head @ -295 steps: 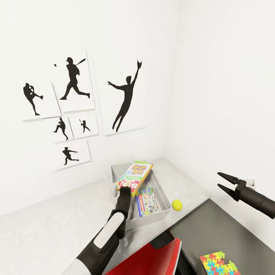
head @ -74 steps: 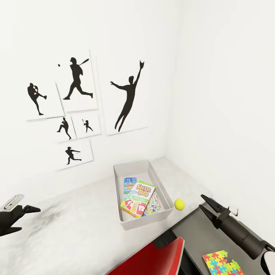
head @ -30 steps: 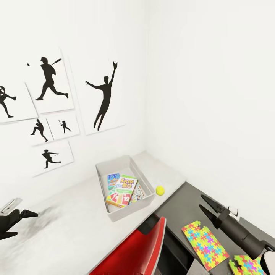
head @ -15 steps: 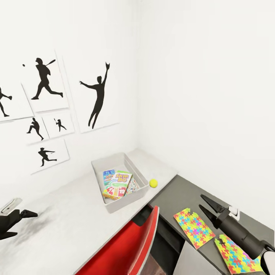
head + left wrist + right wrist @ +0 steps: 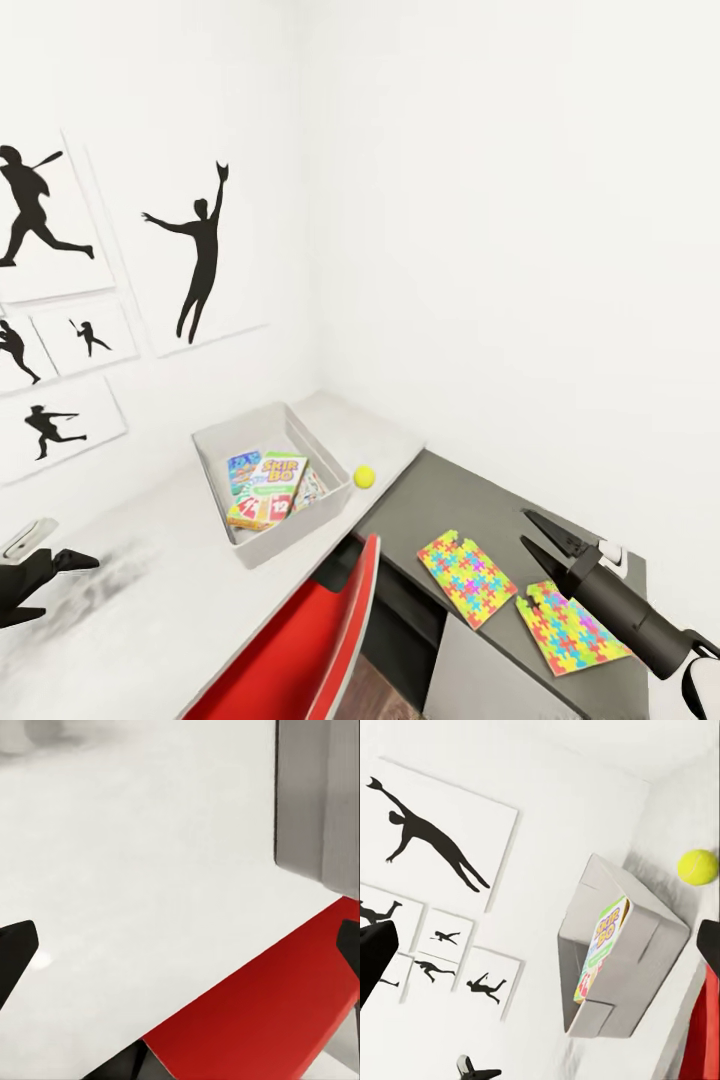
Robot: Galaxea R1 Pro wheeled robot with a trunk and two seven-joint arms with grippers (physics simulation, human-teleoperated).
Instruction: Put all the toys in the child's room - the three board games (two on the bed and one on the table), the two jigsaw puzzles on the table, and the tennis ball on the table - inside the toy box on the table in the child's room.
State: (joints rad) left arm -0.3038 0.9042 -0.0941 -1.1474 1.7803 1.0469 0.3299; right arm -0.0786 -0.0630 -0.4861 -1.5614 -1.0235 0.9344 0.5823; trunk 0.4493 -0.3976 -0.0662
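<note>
Head view first: toy box (image 5: pixel 262 538) sits on the white tabletop (image 5: pixel 150 590) toward the far corner, holding the board games (image 5: pixel 268 490), the yellow-green-orange one on top. The tennis ball (image 5: pixel 364 476) lies on the tabletop just right of the box, near the edge where the lower dark grey side unit (image 5: pixel 470 500) begins. Two jigsaw puzzles (image 5: pixel 466 577) lie flat on that unit, side by side, nearer than the ball. A red chair (image 5: pixel 300 650) stands in front of the tabletop. The left claw (image 5: pixel 62 580) hangs over the near left of the tabletop, fingers apart and empty; the right claw (image 5: pixel 545 540) hovers above the puzzles, fingers apart, holding nothing. Left wrist view: black fingertips spread wide over white tabletop (image 5: pixel 135 870) and the red chair (image 5: pixel 277 1012). Right wrist view: spread fingertips frame the toy box (image 5: pixel 622 960), the ball (image 5: pixel 697 866) beside it, and silhouette posters (image 5: pixel 435 847) on the wall.
</note>
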